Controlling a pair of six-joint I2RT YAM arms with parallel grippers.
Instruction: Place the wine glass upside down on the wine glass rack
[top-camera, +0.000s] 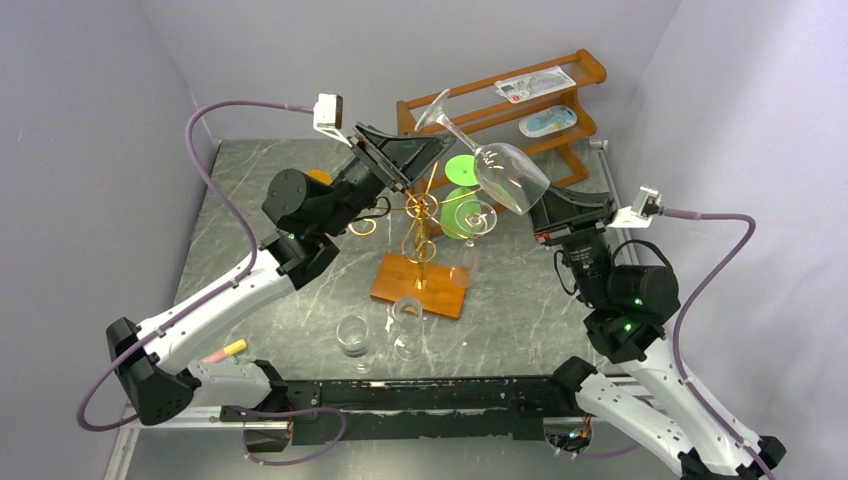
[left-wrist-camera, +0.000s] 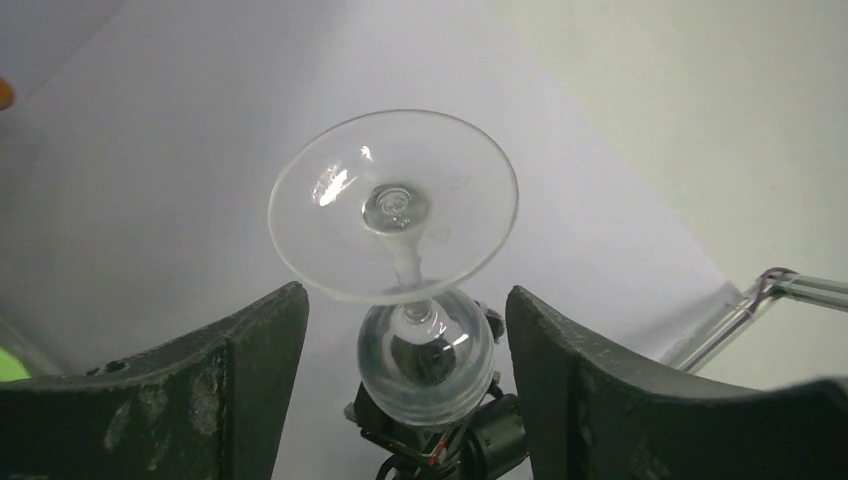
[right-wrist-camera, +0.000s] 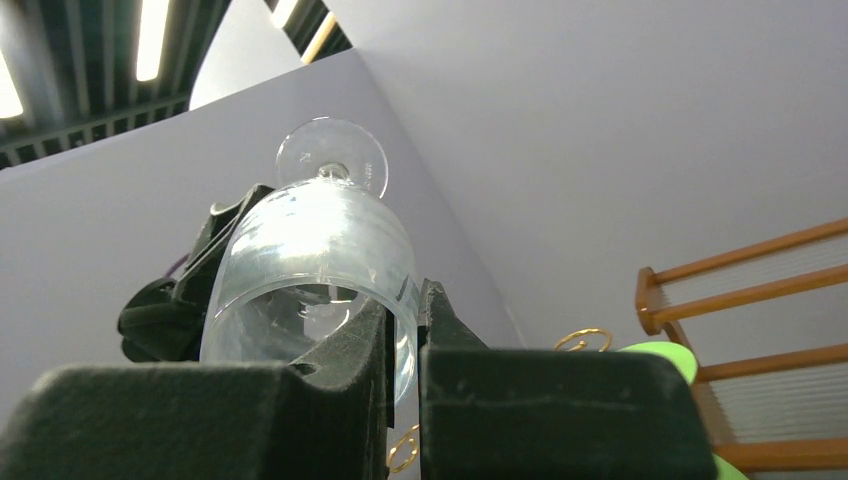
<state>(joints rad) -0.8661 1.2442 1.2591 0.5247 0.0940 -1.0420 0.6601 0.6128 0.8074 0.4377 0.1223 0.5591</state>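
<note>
- A clear stemmed wine glass (top-camera: 510, 175) is held in the air above the dark marbled bench (top-camera: 240, 190). It is tilted, with its foot raised toward the far left and its bowl toward the right.
- The bowl's rim is pinched by the right claw (top-camera: 548, 208), whose fingers (right-wrist-camera: 340, 400) are closed on the glass wall.
- The left claw (top-camera: 425, 150) is spread wide; its fingers (left-wrist-camera: 250, 370) are seen on either side of the stem, apart from it.
- The gold wire wine glass rack with an orange-brown wooden base (top-camera: 420, 285) is set mid-bench, below the glass and not touched by it.
- A brown wooden three-tier shelf (top-camera: 480, 112) is placed at the far right.
</note>
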